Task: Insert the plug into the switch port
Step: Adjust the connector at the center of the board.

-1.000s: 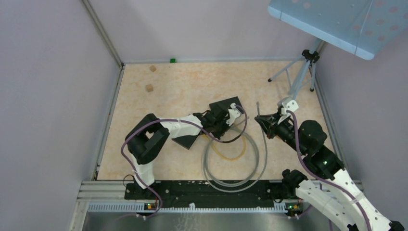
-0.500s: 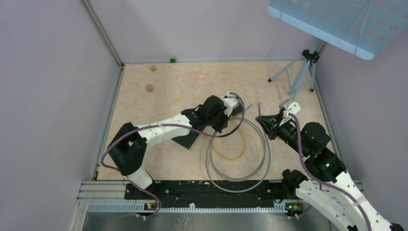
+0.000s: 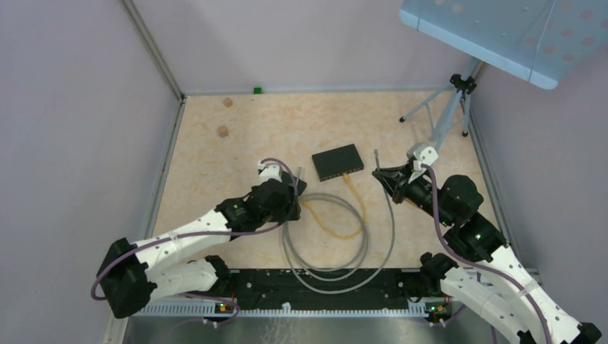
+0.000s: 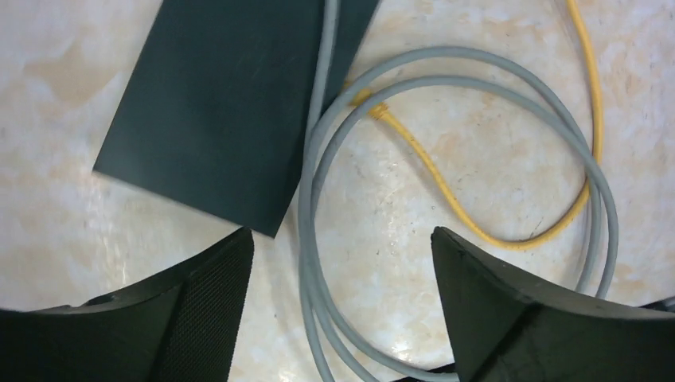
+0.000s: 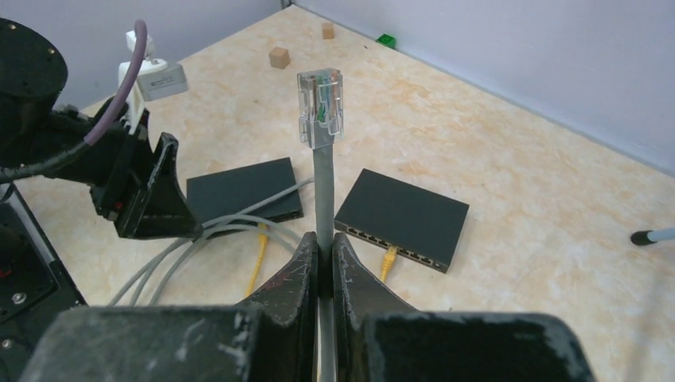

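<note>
Marbled tabletop (image 3: 251,129), flat blk switch (image 3: 338,162), clear plug (image 5: 320,103)

Right gripper (image 5: 324,245): we see it pinching the grey cable (image 5: 322,187).
Plug (image 5: 320,106): upright above the fingers, apart from the switch (image 5: 402,216).

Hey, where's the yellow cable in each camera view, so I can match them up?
Top external: the yellow cable loops at table centre, from the black switch toward the arms.
Left wrist: it curves across the right half, beside a dark slab.
Right wrist: low centre, its end at the switch's front.
Shared landmark: the grey cable coiled by it.
</note>
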`<action>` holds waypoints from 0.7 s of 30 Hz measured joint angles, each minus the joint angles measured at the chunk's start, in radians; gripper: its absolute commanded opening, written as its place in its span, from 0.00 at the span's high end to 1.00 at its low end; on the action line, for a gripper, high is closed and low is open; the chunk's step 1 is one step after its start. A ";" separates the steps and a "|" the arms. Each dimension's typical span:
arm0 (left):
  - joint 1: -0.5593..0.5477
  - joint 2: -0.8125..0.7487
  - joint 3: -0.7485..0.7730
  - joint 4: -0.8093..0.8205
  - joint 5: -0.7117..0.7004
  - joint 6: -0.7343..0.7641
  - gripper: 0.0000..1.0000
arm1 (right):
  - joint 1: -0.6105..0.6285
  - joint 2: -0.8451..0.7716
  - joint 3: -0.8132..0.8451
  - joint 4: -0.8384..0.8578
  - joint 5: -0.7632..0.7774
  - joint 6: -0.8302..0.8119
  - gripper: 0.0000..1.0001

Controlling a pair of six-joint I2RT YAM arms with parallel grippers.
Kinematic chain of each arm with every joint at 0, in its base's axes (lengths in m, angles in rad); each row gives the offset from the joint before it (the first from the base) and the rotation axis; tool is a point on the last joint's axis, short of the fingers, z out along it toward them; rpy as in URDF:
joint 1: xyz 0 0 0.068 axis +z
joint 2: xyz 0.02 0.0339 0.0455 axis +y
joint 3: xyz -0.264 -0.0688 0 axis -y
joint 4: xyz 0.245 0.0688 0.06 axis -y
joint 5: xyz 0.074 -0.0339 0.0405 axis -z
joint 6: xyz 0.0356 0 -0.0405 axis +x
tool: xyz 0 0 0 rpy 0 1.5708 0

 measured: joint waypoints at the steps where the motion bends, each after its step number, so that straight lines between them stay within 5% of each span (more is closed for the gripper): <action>1: 0.000 -0.042 -0.037 -0.024 -0.016 -0.054 0.01 | 0.000 0.008 -0.004 0.013 -0.010 0.000 1.00; 6: 0.000 -0.213 -0.068 -0.046 -0.076 -0.096 0.01 | -0.001 0.004 -0.038 0.064 -0.108 -0.036 1.00; 10: 0.000 -0.336 -0.022 0.037 -0.082 0.055 0.01 | -0.001 -0.003 -0.038 0.091 -0.224 -0.070 1.00; 16: 0.000 -0.484 -0.009 0.314 0.051 0.329 0.01 | -0.001 -0.045 -0.043 0.164 -0.391 -0.119 1.00; 21: 0.000 -0.447 0.121 0.413 0.279 0.550 0.01 | -0.001 -0.043 -0.031 0.201 -0.491 -0.153 1.00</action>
